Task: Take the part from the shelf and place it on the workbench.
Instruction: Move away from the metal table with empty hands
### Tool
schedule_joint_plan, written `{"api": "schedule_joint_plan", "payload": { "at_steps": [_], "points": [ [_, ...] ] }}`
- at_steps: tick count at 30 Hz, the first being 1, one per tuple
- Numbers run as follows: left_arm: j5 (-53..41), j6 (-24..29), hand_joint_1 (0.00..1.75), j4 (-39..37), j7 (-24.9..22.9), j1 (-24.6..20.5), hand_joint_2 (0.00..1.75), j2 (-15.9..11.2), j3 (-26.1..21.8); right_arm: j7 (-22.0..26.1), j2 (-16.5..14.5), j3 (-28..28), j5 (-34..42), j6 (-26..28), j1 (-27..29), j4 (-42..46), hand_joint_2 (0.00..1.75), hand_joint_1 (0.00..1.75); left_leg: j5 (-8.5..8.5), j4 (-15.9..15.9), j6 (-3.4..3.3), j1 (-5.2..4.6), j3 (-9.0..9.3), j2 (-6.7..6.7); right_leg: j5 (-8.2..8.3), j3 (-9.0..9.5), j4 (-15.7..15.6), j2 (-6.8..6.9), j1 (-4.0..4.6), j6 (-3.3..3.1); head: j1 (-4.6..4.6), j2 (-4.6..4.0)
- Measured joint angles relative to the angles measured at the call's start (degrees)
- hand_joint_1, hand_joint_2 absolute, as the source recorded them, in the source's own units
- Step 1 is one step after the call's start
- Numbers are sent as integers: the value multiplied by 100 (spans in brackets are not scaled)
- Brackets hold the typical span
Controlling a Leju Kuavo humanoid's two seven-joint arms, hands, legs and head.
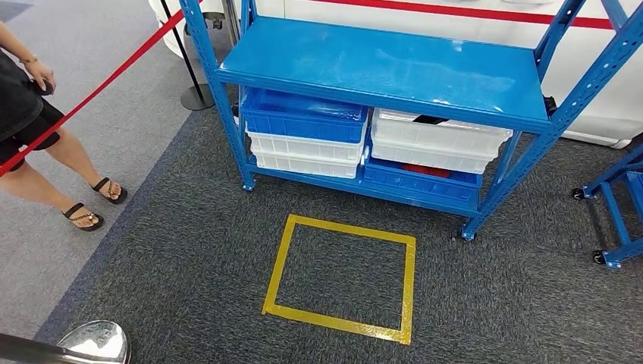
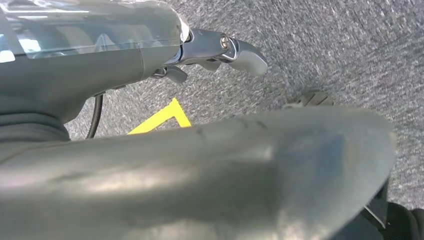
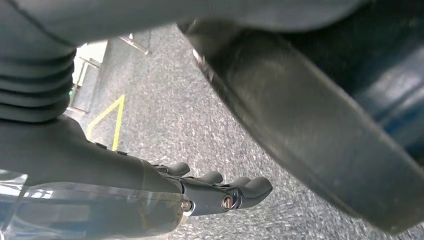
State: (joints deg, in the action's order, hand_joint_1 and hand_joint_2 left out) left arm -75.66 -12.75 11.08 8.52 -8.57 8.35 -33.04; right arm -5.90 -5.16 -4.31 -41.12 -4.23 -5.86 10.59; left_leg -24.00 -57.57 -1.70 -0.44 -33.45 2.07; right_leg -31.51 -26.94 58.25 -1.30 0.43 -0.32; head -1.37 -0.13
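Fingers first: on the right hand [image 3: 220,192] they lie side by side, lightly curled and pointing down at the grey carpet [image 1: 189,273], with nothing between them; on the left hand [image 2: 220,52] the thick thumb and a stub of a darker finger show, nothing is held there that I can see, but how far the rest are spread I cannot tell. Both arms look to be hanging at the robot's sides, wrists aimed at the floor, so this reads as the approach step, with no reach begun. Ahead stands the blue shelf [image 1: 379,68], its top deck bare and glossy; under that deck sit stacked bins, a blue bin [image 1: 303,117] over white ones on the shelf's left half, a white bin [image 1: 440,136] over a blue one on its right half. A dark object lies at the back rim of that white bin and something red shows in the bin beneath; which is the part I cannot say. The yellow tape square [image 1: 341,273] lies on the carpet just in front of the shelf, likely the standing mark. A person [image 1: 45,152] stands well off the shelf's left side behind a red barrier strap [image 1: 91,95]. Next, in my judgement: step to the square, then raise an arm toward the lower tier.
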Motion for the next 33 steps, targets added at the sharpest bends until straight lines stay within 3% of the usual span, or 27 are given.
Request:
{"api": "schedule_joint_plan", "payload": {
  "at_steps": [2, 4, 5, 6, 7, 9, 11, 14, 16, 19, 20, 21, 22, 24, 26, 28, 30, 32, 33],
  "points": [
    [4, 8, 0, 0, 3, 6, 0, 18, 11, -14, -1, 0, -16, 8, 6, -1, 0, 0, 39, 137, 4, 49, 90, -47, -215, -163, 387, 26, 2, 57, 1, 0],
    [9, 13, 0, 0, 4, 16, 0, 24, 17, -4, 0, 1, -26, 3, 17, -1, 0, 0, 24, 153, -4, 53, 119, -101, -516, -537, 1097, 35, -18, 127, 0, 0],
    [14, 14, 0, 0, 4, 23, 0, 25, 18, 1, 1, 1, -31, -2, 17, -1, 0, 0, 8, 145, 3, 58, 127, -130, -571, -680, 1364, 37, -33, 162, -1, 0],
    [19, 14, 0, 0, 7, 29, 0, 27, 19, -3, 1, 1, -38, -3, 15, -1, 0, 0, -12, 129, 14, 66, 137, -155, -512, -736, 1441, 45, -51, 194, -1, 0],
    [22, 14, 0, 0, 15, 32, 0, 30, 20, -17, 4, 1, -48, -1, 11, -1, 0, 0, -37, 102, 31, 77, 146, -176, -341, -691, 1304, 64, -75, 226, -1, 0],
    [21, 17, 0, 0, 44, 37, 0, 33, 24, -55, 8, 0, -73, 12, 10, -2, 0, 0, -103, 13, 86, 97, 147, -204, 77, -441, 645, 174, -126, 285, 0, 0],
    [7, 25, 0, 0, 79, 51, 0, 33, 31, -75, 3, 0, -97, 21, 3, -7, 0, 0, -156, -99, 152, 79, 101, -238, 226, -307, 186, 281, -130, 227, 0, 0],
    [-14, 29, 0, 0, 116, 74, 0, 31, 60, -78, -2, 2, -110, 28, -10, -8, 0, 0, -168, -144, 222, 49, 54, -326, 208, -364, 149, 245, -106, 25, -1, 0],
    [-25, 29, 0, 0, 135, 72, 0, 30, 92, -60, -8, 2, -108, 38, -16, -8, 0, 0, -280, -290, 274, 59, -4, -332, 230, -368, 135, 206, -115, -46, 0, 0],
    [-49, 26, 0, 0, 172, 77, 0, 31, 148, 3, -14, 3, -96, 50, -31, -9, 0, 0, -757, -1246, 337, 77, -443, -279, 239, -364, 127, 184, -117, -106, -1, 0],
    [-59, 23, 0, 0, 181, 87, 0, 32, 163, 20, -14, 5, -93, 52, -30, -9, 0, 0, -862, -1586, 340, 80, -615, -273, 236, -361, 127, 172, -110, -113, -1, 0],
    [-67, 20, 0, 0, 189, 100, 0, 32, 179, 32, -13, 11, -92, 51, -29, -9, 0, 0, -866, -1765, 331, 79, -719, -270, 230, -353, 128, 152, -103, -117, -1, 0],
    [-72, 17, 0, 0, 193, 113, 0, 32, 196, 39, -13, 20, -93, 51, -29, -9, 0, 0, -752, -1719, 310, 77, -719, -266, 223, -339, 128, 122, -95, -119, -1, 0],
    [-73, 17, 0, 0, 196, 129, 0, 28, 230, 41, -15, 37, -105, 46, -39, -8, 0, 0, -313, -1037, 221, 63, -442, -180, 202, -297, 126, 50, -83, -115, 0, 0],
    [-71, 18, 0, 0, 201, 140, 0, 9, 256, 41, -27, 44, -119, 38, -59, -8, 0, 0, -56, -395, 119, 43, -153, -10, 194, -301, 119, -20, -94, -80, 1, 0],
    [-62, 22, 0, 0, 206, 149, 0, -5, 272, 41, -35, 49, -129, 31, -72, -8, 0, 0, -74, -200, 69, 17, -72, 46, 213, -347, 100, -89, -134, -11, 0, 0],
    [-46, 26, 0, 0, 207, 154, 0, 0, 284, 41, -31, 57, -141, 28, -75, -8, 0, 0, -67, -56, 64, 23, -16, -31, 225, -348, 72, -124, -147, 66, 0, 0],
    [-26, 27, 0, 0, 203, 157, 0, 13, 294, 41, -26, 76, -161, 25, -79, -8, 0, 0, -28, 96, 51, 56, 80, -114, 87, -435, 289, -51, -125, 122, 1, 0],
    [-17, 27, 0, 0, 201, 158, 0, 21, 298, 43, -23, 86, -170, 23, -80, -8, 0, 0, -20, 137, 40, 65, 115, -159, -59, -577, 578, 3, -122, 138, 2, 0]
  ]
}}
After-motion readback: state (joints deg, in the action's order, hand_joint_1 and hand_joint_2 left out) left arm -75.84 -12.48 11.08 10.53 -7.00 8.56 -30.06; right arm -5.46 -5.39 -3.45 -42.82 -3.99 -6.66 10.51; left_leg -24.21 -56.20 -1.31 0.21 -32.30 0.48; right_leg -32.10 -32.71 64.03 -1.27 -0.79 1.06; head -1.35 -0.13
